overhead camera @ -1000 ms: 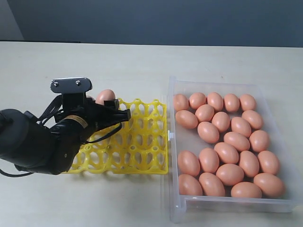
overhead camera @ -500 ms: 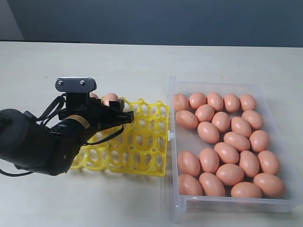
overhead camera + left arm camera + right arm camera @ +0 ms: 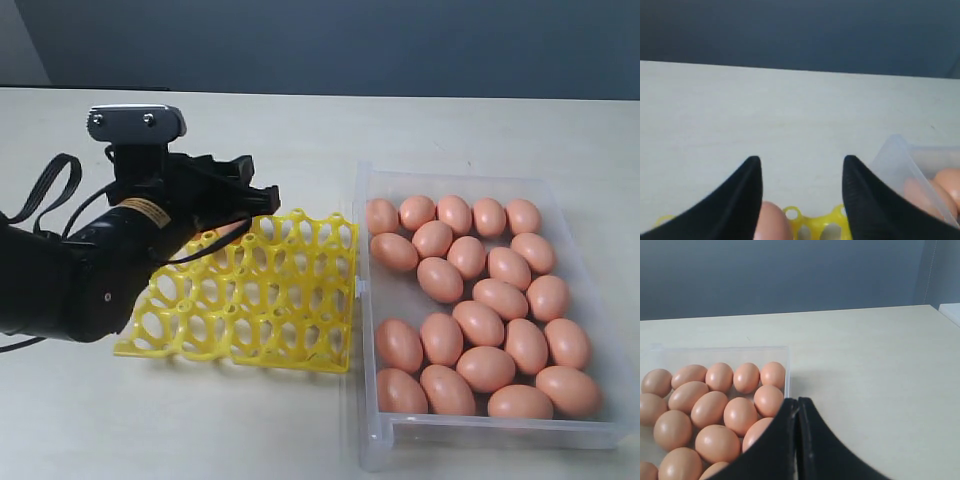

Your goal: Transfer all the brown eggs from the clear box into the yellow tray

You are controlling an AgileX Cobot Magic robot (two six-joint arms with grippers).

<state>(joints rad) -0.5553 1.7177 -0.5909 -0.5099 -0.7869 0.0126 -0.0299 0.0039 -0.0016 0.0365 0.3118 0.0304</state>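
The left gripper (image 3: pixel 802 160) hangs above the far left corner of the yellow tray (image 3: pixel 290 300), jaws apart, nothing between them. Two brown eggs sit in the tray below it, partly hidden by one finger. The other brown eggs (image 3: pixel 470 300) lie in the clear box (image 3: pixel 365 420) just beside the tray's right edge. The right gripper (image 3: pixel 797 440), off to the near right of that box, has its jaws pressed together, empty.

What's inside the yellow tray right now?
Every cup of the tray that the exterior view shows is empty, but for part of a brown egg just under the left gripper. The left gripper covers its far left corner. The left wrist view shows one of the two eggs beside yellow lattice there, but whether it sits in a cup is hidden.
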